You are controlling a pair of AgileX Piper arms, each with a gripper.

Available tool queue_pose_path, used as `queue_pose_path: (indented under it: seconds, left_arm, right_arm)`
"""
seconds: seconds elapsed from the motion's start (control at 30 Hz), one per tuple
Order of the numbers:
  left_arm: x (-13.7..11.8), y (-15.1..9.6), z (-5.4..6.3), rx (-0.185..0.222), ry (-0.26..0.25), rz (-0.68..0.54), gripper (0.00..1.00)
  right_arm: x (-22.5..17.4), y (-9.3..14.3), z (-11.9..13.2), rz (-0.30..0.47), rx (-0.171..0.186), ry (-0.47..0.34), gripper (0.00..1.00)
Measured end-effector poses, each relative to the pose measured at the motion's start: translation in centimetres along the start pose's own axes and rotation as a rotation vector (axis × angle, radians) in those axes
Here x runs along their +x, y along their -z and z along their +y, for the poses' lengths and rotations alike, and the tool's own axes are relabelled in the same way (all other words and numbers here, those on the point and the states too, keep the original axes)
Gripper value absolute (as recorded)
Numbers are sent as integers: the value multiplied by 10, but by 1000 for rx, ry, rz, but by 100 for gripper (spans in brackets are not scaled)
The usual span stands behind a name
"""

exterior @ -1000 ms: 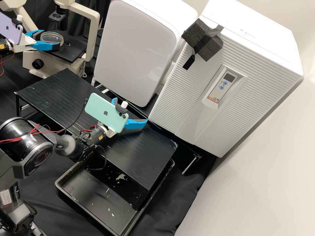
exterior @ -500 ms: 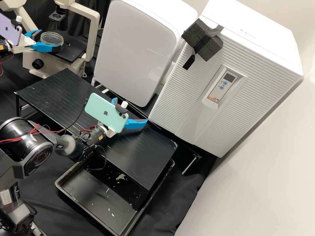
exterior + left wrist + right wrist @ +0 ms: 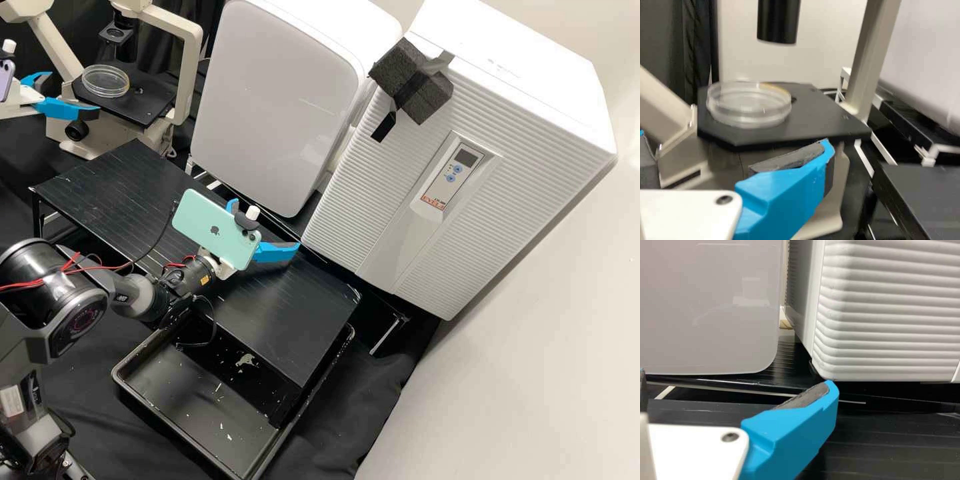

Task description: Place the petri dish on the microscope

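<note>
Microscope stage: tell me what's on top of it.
A clear petri dish rests on the black stage. The petri dish covers the patch beneath, so details there can't be made out.

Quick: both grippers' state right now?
Left gripper: open, holding nothing, jaws apart beside the microscope; dish sits on its stage.
Right gripper: open, empty, above the black rack.

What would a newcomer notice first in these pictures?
Probably a smooth white cabinet and a ribbed white one, side by side beyond the rectangular black table. Then the mint-green phone on the right blue-fingered gripper, above that table. In the high view's upper left, a clear round petri dish sits on the black stage of a cream microscope.
</note>
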Motion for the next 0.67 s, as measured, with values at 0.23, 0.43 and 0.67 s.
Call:
queue_pose_path:
  seconds: [0.23,0.43,0.67]
  left_arm:
    - [-23,-30,-44,119,70,-111,100]
    - [-40,-42,-62,134,-5,-104,100]
    - [-51,-45,-65,135,-75,-78,100]
  right_arm:
    - [0,0,0,0,0,0,100]
    - [0,0,0,0,0,0,100]
    - [0,0,0,0,0,0,100]
